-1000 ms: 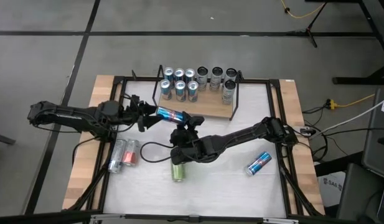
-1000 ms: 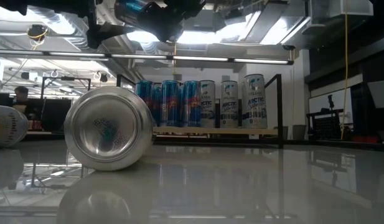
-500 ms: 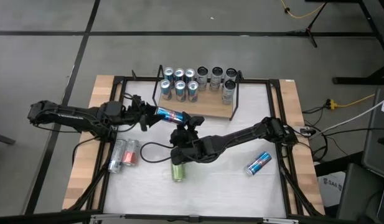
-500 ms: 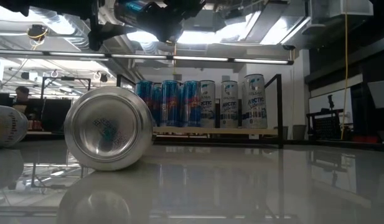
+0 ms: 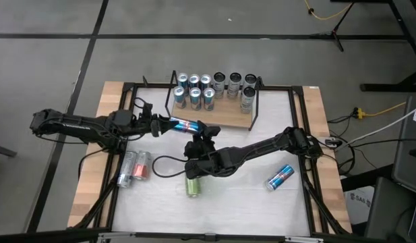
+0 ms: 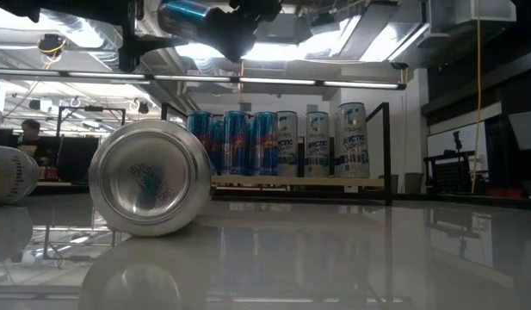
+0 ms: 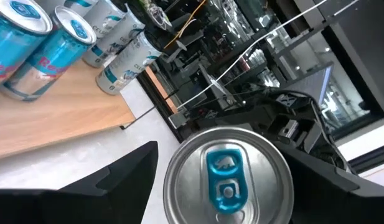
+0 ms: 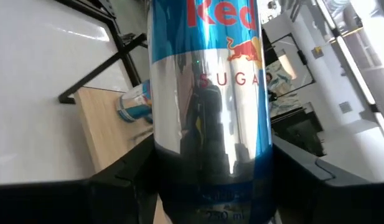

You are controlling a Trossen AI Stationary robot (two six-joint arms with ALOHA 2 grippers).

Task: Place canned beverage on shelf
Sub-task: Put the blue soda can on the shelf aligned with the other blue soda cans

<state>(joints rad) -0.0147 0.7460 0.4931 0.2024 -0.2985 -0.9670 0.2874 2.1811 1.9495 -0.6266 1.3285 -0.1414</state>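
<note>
A blue-and-silver canned beverage (image 5: 183,124) hangs level in the air just in front of the shelf (image 5: 228,120), a wooden board with black wire ends on which several cans stand. My right gripper (image 5: 201,130) is shut on the can's bottom part. My left gripper (image 5: 160,125) points level at the can's top end (image 7: 228,180). Its open fingers (image 7: 126,180) stand close on either side of that end; whether they touch it, I cannot tell. My right gripper pinches the can's side wall near its bottom end (image 8: 210,186) between its two fingers (image 8: 120,180). The fingers come about level from the table's right and lie across the can. The can is lifted clear and lies level, its top toward my left gripper.
A green can (image 5: 193,185) lies on the table under my right arm, seen end-on as the can (image 6: 151,177) in the low view. A silver-grey can and a reddish can (image 5: 135,167) lie at the left, a blue can (image 5: 280,177) at the right. A black frame (image 5: 299,135) edges the table.
My left gripper has kept its place at the can's top end, rolled a little about its own line, and drawn its fingers closer together around that end. The can and my right gripper have stayed where they were.
</note>
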